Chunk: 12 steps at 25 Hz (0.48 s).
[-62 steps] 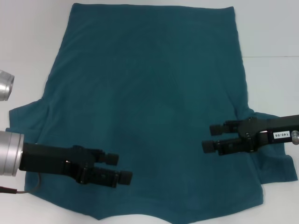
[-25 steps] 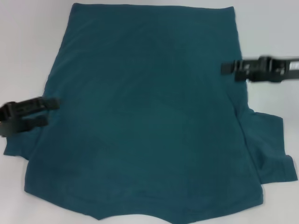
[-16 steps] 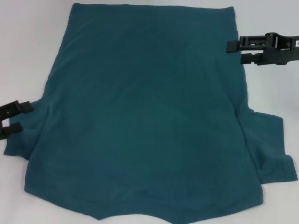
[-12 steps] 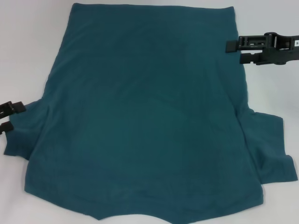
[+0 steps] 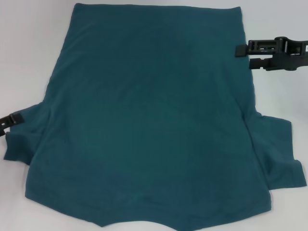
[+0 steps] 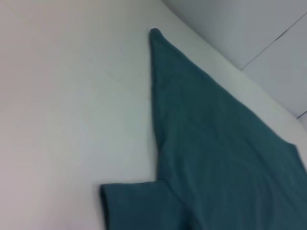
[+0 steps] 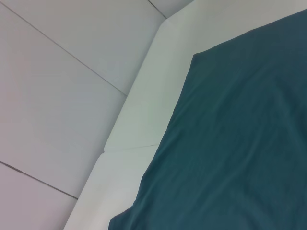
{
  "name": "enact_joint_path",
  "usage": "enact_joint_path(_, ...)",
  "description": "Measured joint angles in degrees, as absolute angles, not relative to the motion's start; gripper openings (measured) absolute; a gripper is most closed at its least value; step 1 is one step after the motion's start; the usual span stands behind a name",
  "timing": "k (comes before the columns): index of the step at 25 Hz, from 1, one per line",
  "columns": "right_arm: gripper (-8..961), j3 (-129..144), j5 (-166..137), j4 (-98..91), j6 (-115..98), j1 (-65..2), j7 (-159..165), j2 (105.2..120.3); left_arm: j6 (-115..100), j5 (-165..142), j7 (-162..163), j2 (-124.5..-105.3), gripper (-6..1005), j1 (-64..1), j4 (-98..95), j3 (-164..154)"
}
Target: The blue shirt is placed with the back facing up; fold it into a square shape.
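I am looking down from the head camera at the blue shirt (image 5: 154,120), which is lying spread flat on a white table (image 5: 29,43), plain side up, with no lettering showing. Its straight hem is lying at the far side from me, and both short sleeves are sticking out near the close edge.

The right gripper (image 5: 243,54) is hovering at the shirt's right edge, partway down from the hem, its two black fingers (image 5: 240,50) standing apart and holding nothing. One fingertip is overlapping the fabric edge; I cannot tell whether it is touching.

The left gripper (image 5: 8,121) is showing only as a black tip just beside the shirt's left sleeve; I cannot tell how its jaws are set.

Both wrist cameras are showing shirt fabric (image 6: 216,158) (image 7: 240,143) lying on the table and the tiled floor beyond it.
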<state>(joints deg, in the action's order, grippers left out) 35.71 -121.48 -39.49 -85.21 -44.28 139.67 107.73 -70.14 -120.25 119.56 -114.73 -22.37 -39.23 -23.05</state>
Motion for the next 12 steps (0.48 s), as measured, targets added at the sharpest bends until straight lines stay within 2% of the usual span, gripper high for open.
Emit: enact_joint_path(12,914,35.68,-121.46,-39.37,-85.16,-44.18,139.56,107.59,-65.76,-121.51,117.64,-114.98,908,-22.5,-36.65,-25.49)
